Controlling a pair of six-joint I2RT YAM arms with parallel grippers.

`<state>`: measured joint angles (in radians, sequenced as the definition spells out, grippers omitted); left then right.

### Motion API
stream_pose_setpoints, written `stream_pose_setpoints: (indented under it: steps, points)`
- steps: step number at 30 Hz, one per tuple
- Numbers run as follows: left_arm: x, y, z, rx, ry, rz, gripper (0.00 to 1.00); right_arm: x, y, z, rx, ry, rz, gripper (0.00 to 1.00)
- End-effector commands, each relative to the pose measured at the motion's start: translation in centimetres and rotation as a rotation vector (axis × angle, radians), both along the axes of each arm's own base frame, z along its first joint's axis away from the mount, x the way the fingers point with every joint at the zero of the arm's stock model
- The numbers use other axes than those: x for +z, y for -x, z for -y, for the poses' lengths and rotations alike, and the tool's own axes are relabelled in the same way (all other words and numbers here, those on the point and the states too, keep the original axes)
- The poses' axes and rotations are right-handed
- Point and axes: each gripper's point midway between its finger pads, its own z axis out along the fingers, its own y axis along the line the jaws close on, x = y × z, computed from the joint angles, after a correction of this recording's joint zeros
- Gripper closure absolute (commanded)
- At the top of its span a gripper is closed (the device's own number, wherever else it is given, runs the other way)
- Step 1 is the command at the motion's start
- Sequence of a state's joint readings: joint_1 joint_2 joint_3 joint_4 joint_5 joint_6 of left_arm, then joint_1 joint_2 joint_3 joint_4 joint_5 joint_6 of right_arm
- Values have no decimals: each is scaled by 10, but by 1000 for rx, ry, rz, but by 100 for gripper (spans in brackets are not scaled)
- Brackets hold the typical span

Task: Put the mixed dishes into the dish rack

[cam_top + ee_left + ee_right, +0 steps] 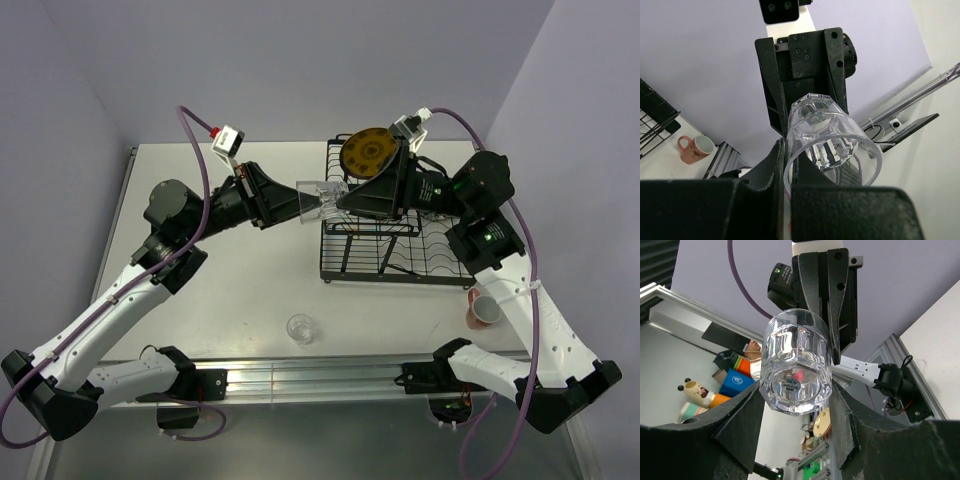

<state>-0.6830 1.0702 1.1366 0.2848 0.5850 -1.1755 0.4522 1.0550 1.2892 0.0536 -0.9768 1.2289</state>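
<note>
Clear-glass handover above the worktop (pixel 230 290): pinches tumbler (pixel 322 193) rim in clenched left jaws, clasps its base in right jaws, likely for reaching the right-edge rack (pixel 400 281).

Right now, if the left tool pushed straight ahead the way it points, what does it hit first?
The right tool, facing the left tool head-on across the clear glass tumbler both grip.

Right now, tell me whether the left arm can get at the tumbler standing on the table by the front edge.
Probably not yet: the left gripper is shut on the other tumbler, which also sits between the fingers of the right gripper. The standing tumbler itself has bare table around it.
</note>
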Motion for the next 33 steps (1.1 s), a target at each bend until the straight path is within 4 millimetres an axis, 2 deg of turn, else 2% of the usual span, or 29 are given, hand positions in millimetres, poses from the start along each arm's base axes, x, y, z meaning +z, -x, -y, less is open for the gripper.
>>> stream_pose_setpoints:
  steps: [1, 2, 25, 26, 29, 30, 32, 33]
  points:
    - [6, 18, -3, -60, 27, 36, 100, 23, 10, 6, -2, -73, 82, 91]
    - [5, 18, -3, -60, 29, 31, 100, 23, 10, 6, 0, -72, 80, 100]
    - [1, 16, -6, -31, 30, -4, 99, 28, 21, 11, 7, -76, 106, 100]
    - [1, 16, -7, -31, 32, -6, 97, 28, 21, 11, 7, -76, 107, 100]
    - [0, 13, -6, -21, 35, -15, 77, 27, 22, 11, 7, -72, 108, 100]
    - [1, 14, -7, -24, 36, -15, 68, 26, 22, 11, 5, -71, 107, 100]
    - [2, 14, -6, -28, 37, -9, 56, 24, 22, 12, -4, -66, 104, 100]
    - [2, 15, -6, -31, 38, -6, 45, 23, 21, 13, -6, -64, 104, 100]
